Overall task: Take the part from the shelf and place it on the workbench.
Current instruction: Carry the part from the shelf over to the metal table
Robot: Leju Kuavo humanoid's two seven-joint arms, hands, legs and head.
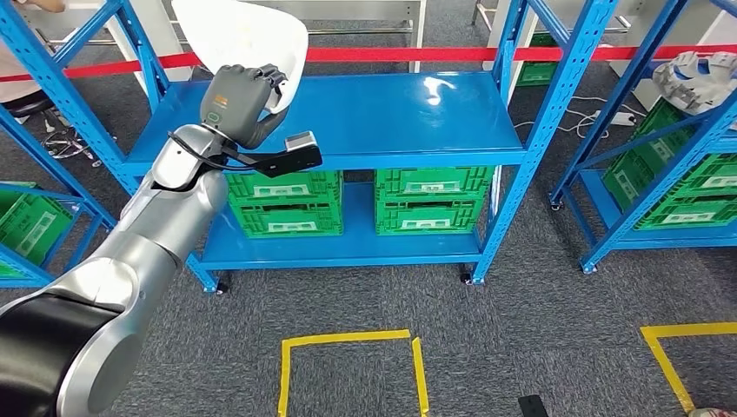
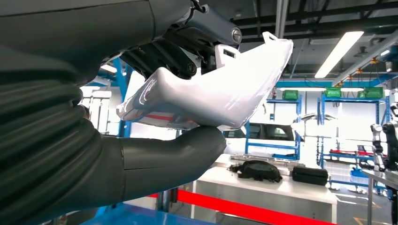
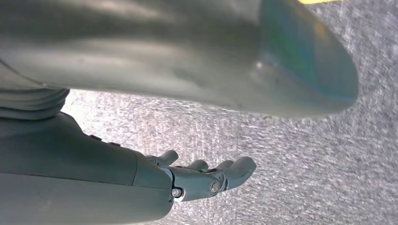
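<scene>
Left hand (image 1: 242, 97) grips white part (image 1: 252, 39), thumb (image 2: 178, 157) under, fingers over; part lifted above blue shelf (image 1: 391, 113), clear of deck. Right hand (image 3: 202, 176) hangs over carpet, fingers loosely apart, holding nothing. Step, as judged: carry part to workbench. Keep grip firm, since glossy curved shell looks slippery. Raise part clear of shelf posts before turning. Keep it level and swing slowly.
</scene>
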